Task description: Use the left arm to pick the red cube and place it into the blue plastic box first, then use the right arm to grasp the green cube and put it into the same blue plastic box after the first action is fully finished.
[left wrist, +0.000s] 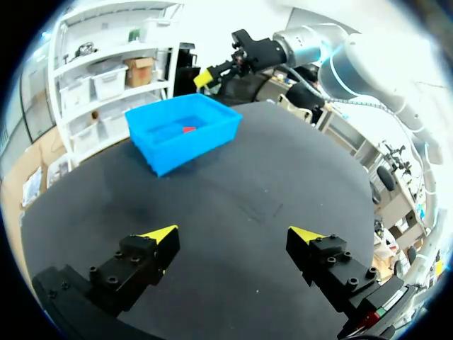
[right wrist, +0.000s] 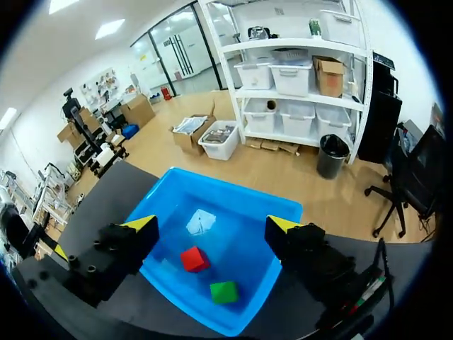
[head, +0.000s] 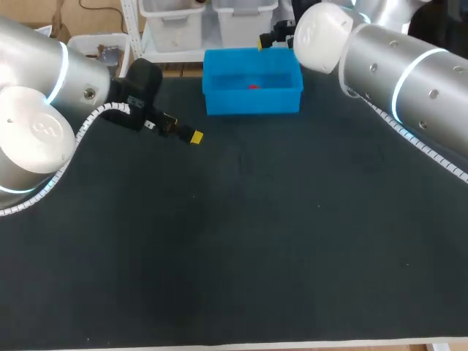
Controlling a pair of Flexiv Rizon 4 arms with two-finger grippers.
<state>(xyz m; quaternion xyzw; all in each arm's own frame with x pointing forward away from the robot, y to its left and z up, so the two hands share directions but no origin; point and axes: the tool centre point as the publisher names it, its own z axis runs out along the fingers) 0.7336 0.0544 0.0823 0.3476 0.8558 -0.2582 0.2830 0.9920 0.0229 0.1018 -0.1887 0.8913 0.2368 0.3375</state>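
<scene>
Red cube (right wrist: 194, 258) and green cube (right wrist: 224, 291) sit in the blue plastic box (right wrist: 233, 190). My right gripper (right wrist: 212, 224) hangs spread above them; my left gripper (left wrist: 233, 234), also spread, is off to one side.

No text, number or sign can be read on anything at the table; the white cap (head: 35, 131) of the left arm (head: 44, 62) bears a faint grey mark, too blurred to make out.

One blue plastic box (head: 252, 101), one red cube (right wrist: 194, 258), one green cube (right wrist: 224, 292), two robot arms (head: 44, 88) (head: 409, 80), one table (head: 241, 241).
</scene>
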